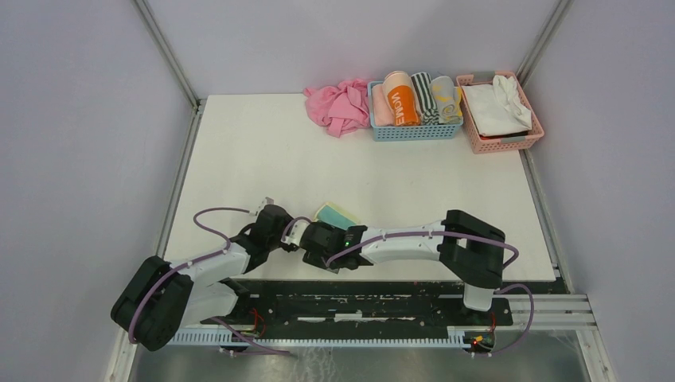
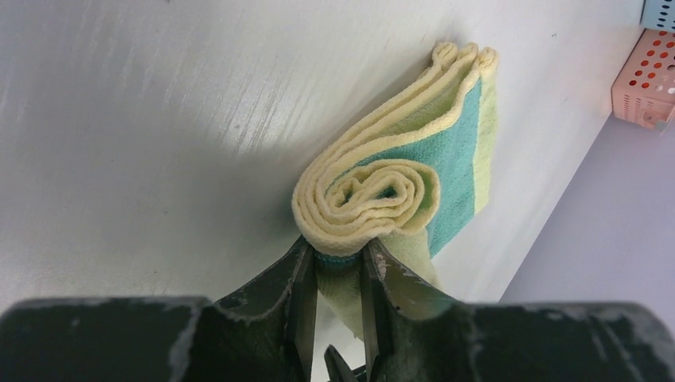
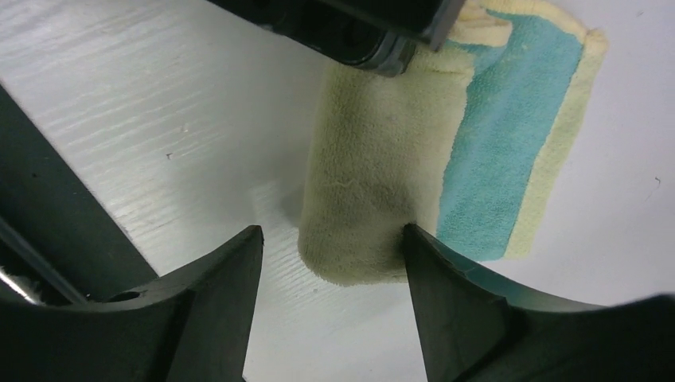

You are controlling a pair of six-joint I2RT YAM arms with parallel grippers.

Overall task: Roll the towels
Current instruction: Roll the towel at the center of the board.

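The pale yellow towel with the teal figure [image 2: 374,191] lies partly rolled on the white table, its spiral end facing the left wrist camera and a flat tail stretching away. My left gripper [image 2: 341,259] is shut on the roll's near end. From the other end, my right gripper [image 3: 330,239] stands open around the roll [image 3: 374,175]; its right finger [image 3: 446,286] touches the roll's side and its left finger stays apart. Seen from above, both grippers meet at this towel [image 1: 338,213] near the table's front edge. A rolled grey towel with yellow marks [image 1: 447,99] sits in the blue basket [image 1: 414,133].
A crumpled pink cloth [image 1: 338,105] lies left of the blue basket at the back. That basket also holds an orange roll [image 1: 400,99] and a striped roll [image 1: 423,95]. A pink basket [image 1: 500,142] with white cloths stands at the back right.
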